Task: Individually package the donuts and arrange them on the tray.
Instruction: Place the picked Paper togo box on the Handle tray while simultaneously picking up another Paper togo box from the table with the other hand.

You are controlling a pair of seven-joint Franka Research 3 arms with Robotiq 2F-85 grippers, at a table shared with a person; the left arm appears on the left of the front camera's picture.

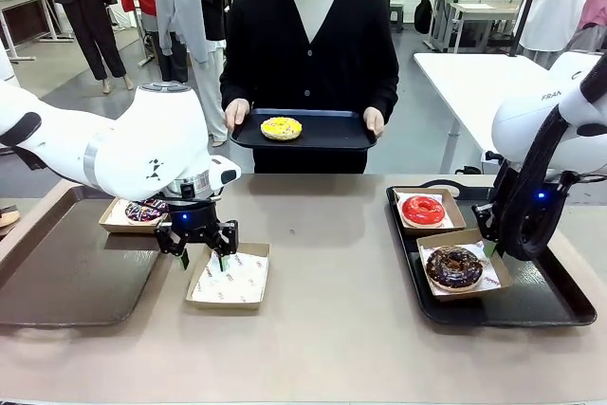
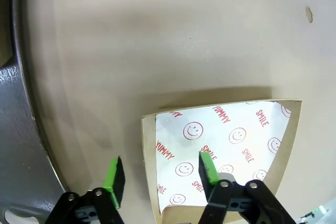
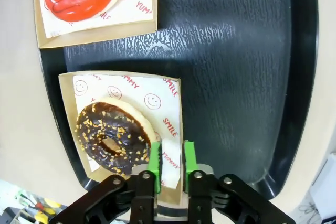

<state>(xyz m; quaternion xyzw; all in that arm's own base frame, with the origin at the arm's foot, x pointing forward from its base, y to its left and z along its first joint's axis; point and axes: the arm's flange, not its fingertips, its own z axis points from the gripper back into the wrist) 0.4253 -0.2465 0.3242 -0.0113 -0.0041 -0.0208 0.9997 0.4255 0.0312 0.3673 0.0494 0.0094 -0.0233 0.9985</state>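
At lower left, the left end effector (image 1: 202, 255) straddles the empty box (image 1: 229, 279) edge, jaws partly apart. At lower right, the right end effector (image 3: 171, 162) pinches the box (image 3: 68, 124) edge beside the chocolate donut (image 1: 454, 266), red donut (image 1: 422, 210) behind. The purple donut (image 1: 145, 211) lies behind the left effector. Farthest, a person's tray (image 1: 327, 130) holds the yellow donut (image 1: 281, 127).

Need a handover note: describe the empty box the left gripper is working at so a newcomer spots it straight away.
Start at the brown tray on the table's left side. Just right of it, on the bare tabletop, lies a shallow cardboard box, with the left gripper astride its near-left wall. Unlike the other boxes, it holds no donut, just white paper printed with red smileys.
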